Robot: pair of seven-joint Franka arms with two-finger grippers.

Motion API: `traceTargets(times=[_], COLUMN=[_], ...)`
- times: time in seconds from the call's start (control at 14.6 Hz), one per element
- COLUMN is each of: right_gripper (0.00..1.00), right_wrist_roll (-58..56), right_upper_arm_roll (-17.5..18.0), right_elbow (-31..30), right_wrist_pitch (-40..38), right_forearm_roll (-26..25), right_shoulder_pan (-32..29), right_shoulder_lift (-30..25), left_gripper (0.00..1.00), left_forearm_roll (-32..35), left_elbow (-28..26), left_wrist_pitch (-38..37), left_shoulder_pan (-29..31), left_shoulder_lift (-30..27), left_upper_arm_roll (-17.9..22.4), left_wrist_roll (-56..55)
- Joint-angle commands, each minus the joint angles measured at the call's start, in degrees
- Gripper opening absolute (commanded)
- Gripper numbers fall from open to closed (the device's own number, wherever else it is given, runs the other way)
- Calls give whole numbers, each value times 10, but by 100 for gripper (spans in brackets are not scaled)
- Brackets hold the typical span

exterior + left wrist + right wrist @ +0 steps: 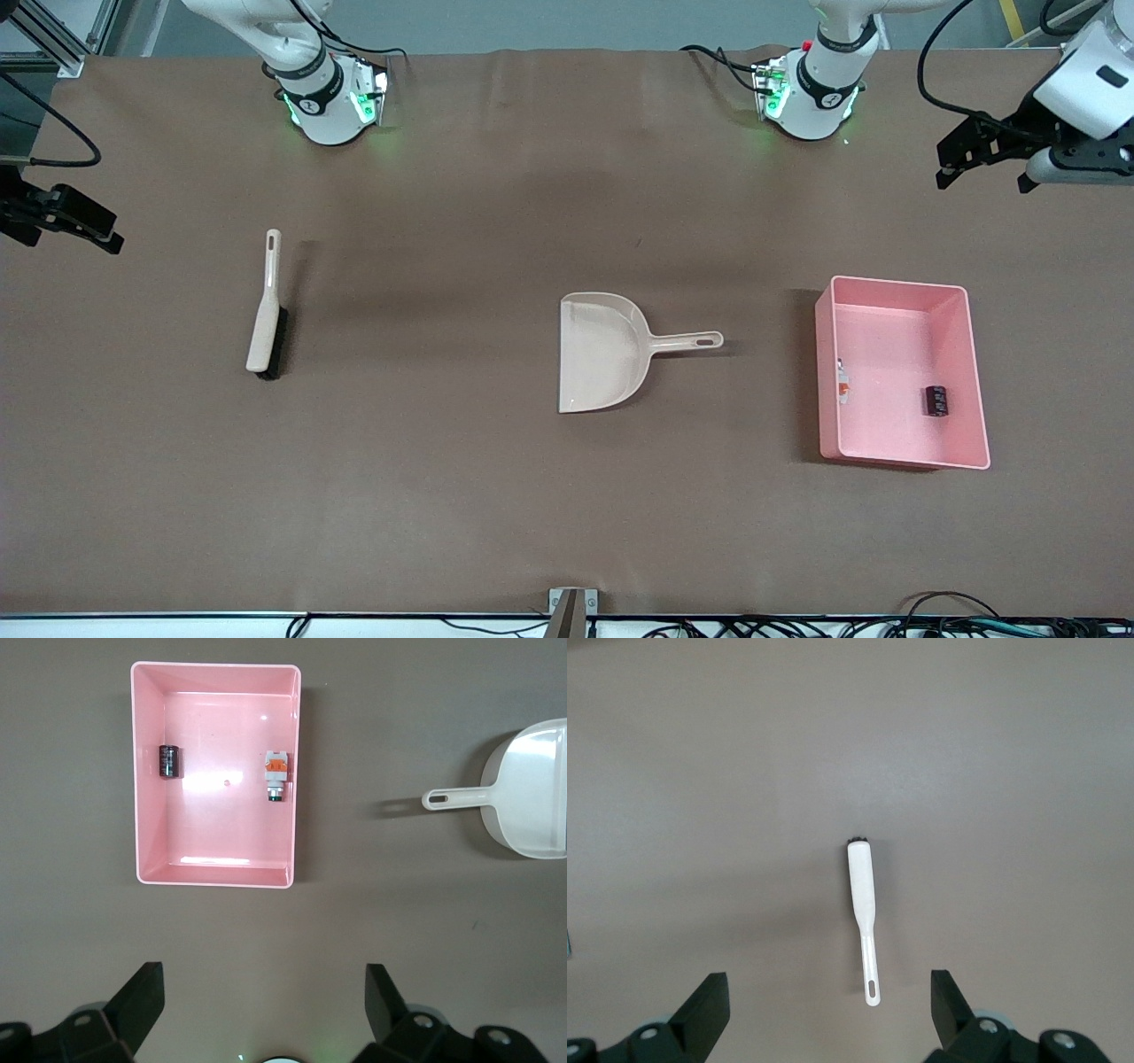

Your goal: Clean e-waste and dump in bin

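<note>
While both arms wait raised at the table's ends, the left gripper (pixel 983 168) and the right gripper (pixel 66 226) gape wide, the bin (pixel 142 771) below the left.

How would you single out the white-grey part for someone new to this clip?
Find the pink bin toward the left arm's end of the table. Two small parts lie inside; the white-grey piece rests against the wall nearest the dustpan. Its orange mark separates it from the dark block.
</note>
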Motion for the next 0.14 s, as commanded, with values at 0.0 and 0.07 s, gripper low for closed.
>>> traceTargets(times=[0.0,0.07], right_gripper=[100,100], right_wrist_roll=[8,7], right_upper_arm_roll=[-1,-1], right_elbow=[-1,-1], right_wrist_pitch=[-5,-5], right_forearm_roll=[-3,-3], right_shoulder_pan=[2,2], right_shoulder_lift=[-6,-6], left_gripper=[100,100], left_forearm_roll=[-3,-3], left_elbow=[-6,3], left_wrist_pitch=[3,-5], left_shoulder_pan=[0,1], left_shoulder_lift=[-10,-6], left_upper_arm_roll=[6,6], left_wrist_roll=[45,47])
